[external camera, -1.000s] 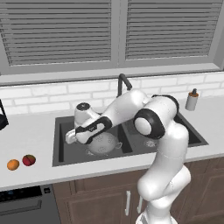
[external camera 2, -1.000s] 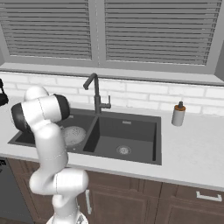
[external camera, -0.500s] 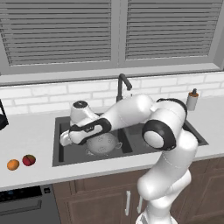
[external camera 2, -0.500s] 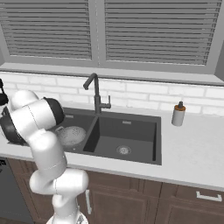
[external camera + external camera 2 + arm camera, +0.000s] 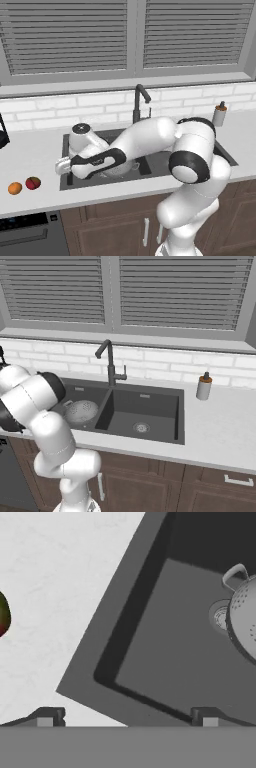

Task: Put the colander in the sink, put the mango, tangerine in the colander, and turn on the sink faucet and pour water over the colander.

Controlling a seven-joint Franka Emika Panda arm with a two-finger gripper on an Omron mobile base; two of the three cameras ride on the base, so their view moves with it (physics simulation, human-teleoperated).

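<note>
Jaws open, nothing between them: in the hand view the two fingertips [image 5: 45, 717] sit wide apart at the bottom edge, one over the white worktop [image 5: 60, 577], the other over the sink rim. The gripper [image 5: 61, 165] hangs over the left front corner of the sink [image 5: 70, 181], at the end of the arm stretched low across the left basin.

Colander [image 5: 81, 411] sits in the left basin, upright, near the divider between the basins. In the hand view the colander [image 5: 245, 624] is at the right edge with one small handle up top, partly covering the round drain [image 5: 218, 617]. In the left base view the forearm hides most of it.

Mango [image 5: 33, 183] and tangerine [image 5: 15, 188] lie on the worktop left of the sink, just beside each other, mango nearer the sink, both well apart from the colander. A sliver of the mango [image 5: 3, 614] shows at the left edge of the hand view, red with a green patch.

Faucet [image 5: 107, 362] stands behind the divider, spout curving straight forward over it. No stream visible from it. Soap bottle [image 5: 203, 387] on the worktop right of the sink. Right basin holds only its drain [image 5: 141, 428].
</note>
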